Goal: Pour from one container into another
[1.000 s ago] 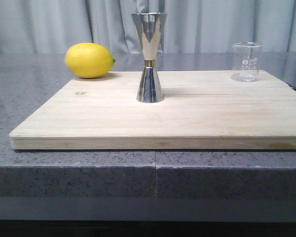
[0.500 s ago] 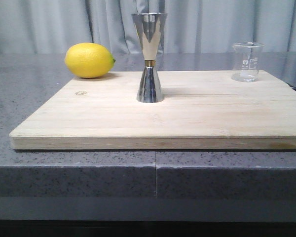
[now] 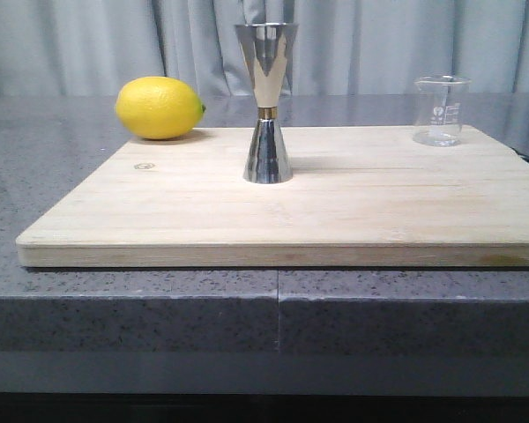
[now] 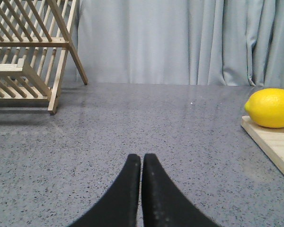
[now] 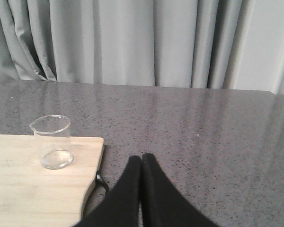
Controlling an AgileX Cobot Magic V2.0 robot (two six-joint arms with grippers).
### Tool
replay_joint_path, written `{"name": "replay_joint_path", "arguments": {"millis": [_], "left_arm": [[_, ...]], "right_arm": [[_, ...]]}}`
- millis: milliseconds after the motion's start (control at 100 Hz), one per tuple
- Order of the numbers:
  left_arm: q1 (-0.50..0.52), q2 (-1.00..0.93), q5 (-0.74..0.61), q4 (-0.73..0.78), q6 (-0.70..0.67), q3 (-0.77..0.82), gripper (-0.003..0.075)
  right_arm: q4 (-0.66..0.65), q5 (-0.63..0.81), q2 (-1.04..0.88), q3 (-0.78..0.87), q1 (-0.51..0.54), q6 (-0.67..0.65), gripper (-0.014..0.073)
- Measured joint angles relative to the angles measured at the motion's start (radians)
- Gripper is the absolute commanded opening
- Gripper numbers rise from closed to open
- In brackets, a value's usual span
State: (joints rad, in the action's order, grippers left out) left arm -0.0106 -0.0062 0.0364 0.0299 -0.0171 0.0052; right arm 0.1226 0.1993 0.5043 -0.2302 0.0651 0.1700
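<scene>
A small clear glass beaker (image 3: pixel 441 110) with white marks stands upright at the far right corner of the wooden board (image 3: pixel 335 203). It also shows in the right wrist view as the beaker (image 5: pixel 53 142). A tall steel jigger (image 3: pixel 266 101) stands upright mid-board. My right gripper (image 5: pixel 141 161) is shut and empty over the grey counter, off the board's right edge, apart from the beaker. My left gripper (image 4: pixel 141 160) is shut and empty over the counter, left of the board. Neither gripper appears in the front view.
A yellow lemon (image 3: pixel 160 107) lies at the board's far left corner, also the lemon (image 4: pixel 270 108). A wooden dish rack (image 4: pixel 26 52) stands on the grey counter (image 3: pixel 35 167) far left. A black loop (image 5: pixel 102 182) hangs at the board's right edge. Grey curtains (image 3: pixel 379 44) hang behind.
</scene>
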Motion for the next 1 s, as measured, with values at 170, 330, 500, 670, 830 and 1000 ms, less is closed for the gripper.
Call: {"name": "replay_joint_path", "arguments": {"millis": [170, 330, 500, 670, 830, 1000], "left_arm": [[0.0, 0.0, 0.0, 0.0, 0.0, 0.0, -0.0021], [0.0, 0.0, 0.0, -0.002, 0.0, 0.0, -0.0021], [0.0, 0.0, 0.002, -0.002, 0.0, 0.0, -0.0021], [0.0, 0.0, 0.002, -0.002, 0.0, 0.0, -0.0021], [0.0, 0.0, 0.002, -0.002, 0.0, 0.0, -0.0021], [0.0, 0.0, 0.002, -0.002, 0.0, 0.0, -0.0021]], "right_arm": [[-0.058, 0.042, -0.124, 0.138, 0.0, -0.053, -0.0069], [-0.059, 0.042, -0.265, 0.238, 0.0, -0.062, -0.0069], [-0.059, -0.001, -0.422, 0.24, 0.004, -0.064, -0.0069], [-0.059, -0.137, -0.509, 0.24, 0.037, -0.068, -0.0069], [-0.059, -0.234, -0.514, 0.24, 0.048, -0.084, -0.0069], [-0.059, -0.289, -0.514, 0.24, 0.048, -0.088, -0.0069]]}}
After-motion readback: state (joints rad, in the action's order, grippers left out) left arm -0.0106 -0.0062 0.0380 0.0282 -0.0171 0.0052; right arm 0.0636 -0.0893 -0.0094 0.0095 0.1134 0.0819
